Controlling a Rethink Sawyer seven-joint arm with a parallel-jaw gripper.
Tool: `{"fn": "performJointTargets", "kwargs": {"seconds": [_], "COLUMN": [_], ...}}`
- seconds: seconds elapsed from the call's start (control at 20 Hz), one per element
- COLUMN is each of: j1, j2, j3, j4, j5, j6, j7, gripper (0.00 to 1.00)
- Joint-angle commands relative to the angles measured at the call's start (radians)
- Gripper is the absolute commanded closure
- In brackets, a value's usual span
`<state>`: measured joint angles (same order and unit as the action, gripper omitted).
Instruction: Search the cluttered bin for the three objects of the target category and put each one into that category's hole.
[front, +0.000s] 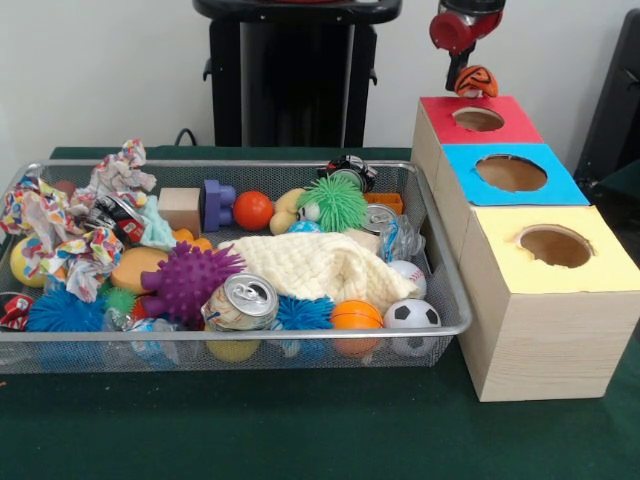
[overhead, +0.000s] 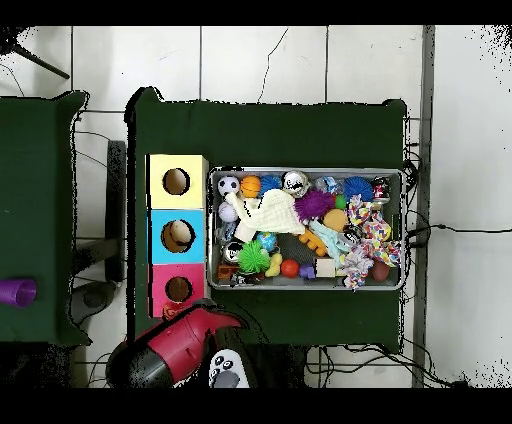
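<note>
My gripper (front: 468, 72) hangs at the far right, shut on a small orange ball with black stripes (front: 478, 82). The ball sits just above the back edge of the red-topped box (front: 440, 110). Seen from overhead, the red arm (overhead: 185, 340) reaches to the edge of the red box (overhead: 160, 288), and a bit of orange shows at the gripper (overhead: 170, 312). The wire bin (front: 447, 300) still holds a soccer ball (front: 411, 315), an orange ball (front: 356, 315), a baseball (front: 407, 274) and a red-orange ball (front: 253, 210).
Blue-topped box (front: 510, 175) and yellow-topped box (front: 555, 250) stand in line with the red one, right of the bin. The bin is also packed with a cream cloth (front: 315, 265), purple spiky ball (front: 187, 280), green spiky ball (front: 333, 203), drink can (front: 241, 302) and crumpled paper (front: 60, 230).
</note>
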<state>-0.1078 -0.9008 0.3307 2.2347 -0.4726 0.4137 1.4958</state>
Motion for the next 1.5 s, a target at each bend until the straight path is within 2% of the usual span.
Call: {"fn": "performJointTargets", "kwargs": {"seconds": [0.05, 0.9, 1.1, 1.5], "j1": [0.009, 0.030, 0.032, 0.031], "j2": [0.052, -0.038, -0.022, 0.021], "j3": [-0.009, 0.016, 0.021, 0.015], "j4": [-0.134, -0.160, -0.181, -0.213], "j5": [0.019, 0.092, 0.090, 0.062], "j6": [-0.004, 0.166, 0.179, 0.138], "j7": [0.135, 0.099, 0.092, 0.095], "gripper": [1.00, 1.00, 1.00, 1.00]}}
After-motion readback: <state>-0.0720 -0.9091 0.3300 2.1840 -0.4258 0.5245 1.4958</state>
